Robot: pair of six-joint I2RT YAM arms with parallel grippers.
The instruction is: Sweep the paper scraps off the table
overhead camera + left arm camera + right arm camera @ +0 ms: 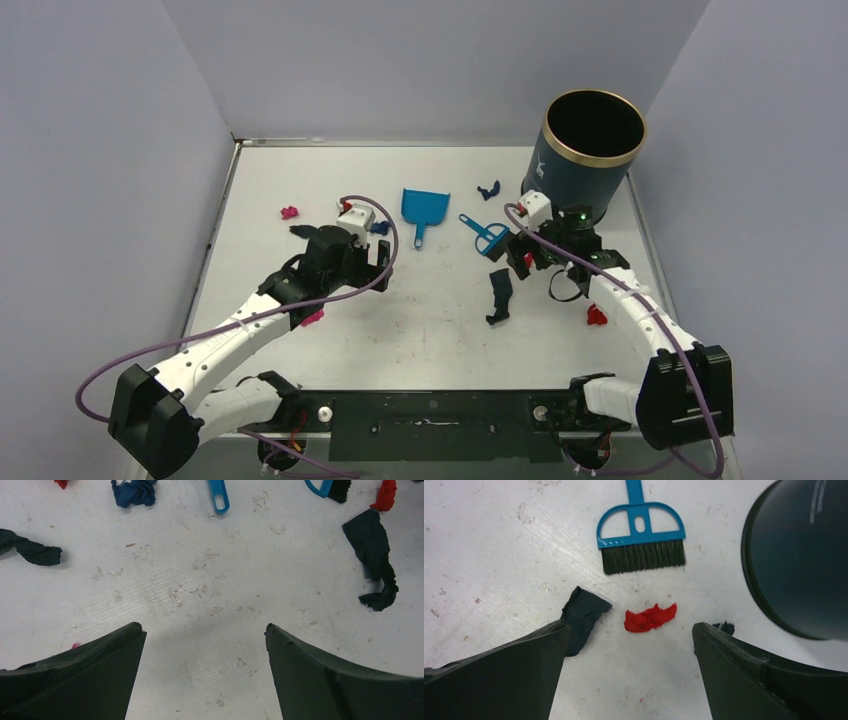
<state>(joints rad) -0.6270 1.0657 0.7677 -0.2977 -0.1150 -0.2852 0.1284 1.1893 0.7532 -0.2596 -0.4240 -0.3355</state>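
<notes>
Paper scraps lie scattered on the off-white table [430, 340]: a magenta one [289, 212] far left, a dark blue one [488, 190] near the bin, a long black one [500, 295] at the middle, a red one [597, 316] at the right. My left gripper [375, 255] is open and empty above bare table [205, 630], with a blue scrap [134, 492] and a black scrap [32, 551] ahead. My right gripper [630, 627] is open and empty, with a red scrap [650, 618] just beyond its fingertips and a black scrap [581, 617] beside its left finger.
A blue dustpan [425, 207] lies at the middle back, with its handle [219, 495] in the left wrist view. A small blue hand brush [487, 237] lies ahead of my right gripper, bristles toward it [642, 540]. A dark bin with a gold rim [590, 150] stands back right.
</notes>
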